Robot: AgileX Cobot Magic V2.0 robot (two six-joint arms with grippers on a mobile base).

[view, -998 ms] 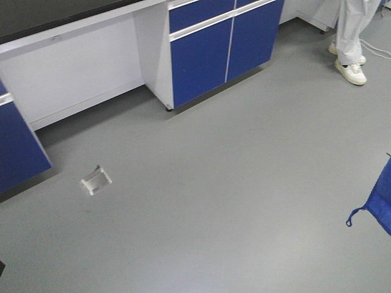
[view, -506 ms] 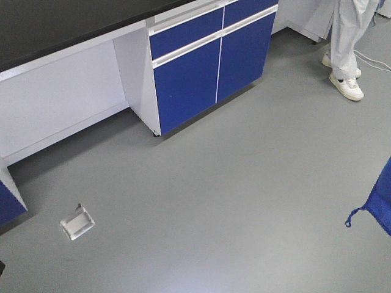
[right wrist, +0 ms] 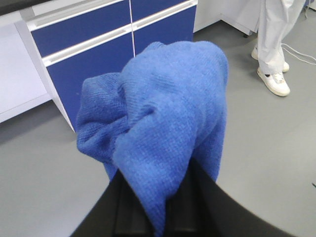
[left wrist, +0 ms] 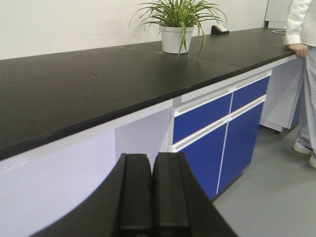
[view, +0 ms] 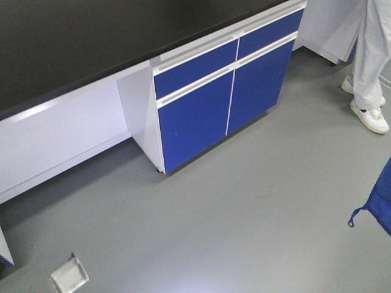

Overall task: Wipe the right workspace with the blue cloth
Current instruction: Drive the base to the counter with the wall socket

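Your right claw (right wrist: 165, 210) is clamped on the blue cloth (right wrist: 158, 123), which bunches just above its jaws. The cloth looks soft, light and floppy, so hold it at the gathered middle. Your left claw (left wrist: 151, 187) sits closed and empty.

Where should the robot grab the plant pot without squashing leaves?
Grip the white pot around its lower wall, coming in level from the side. It stands upright on the black counter, and leaves spill over its rim, so a top-down grab would likely crush them.
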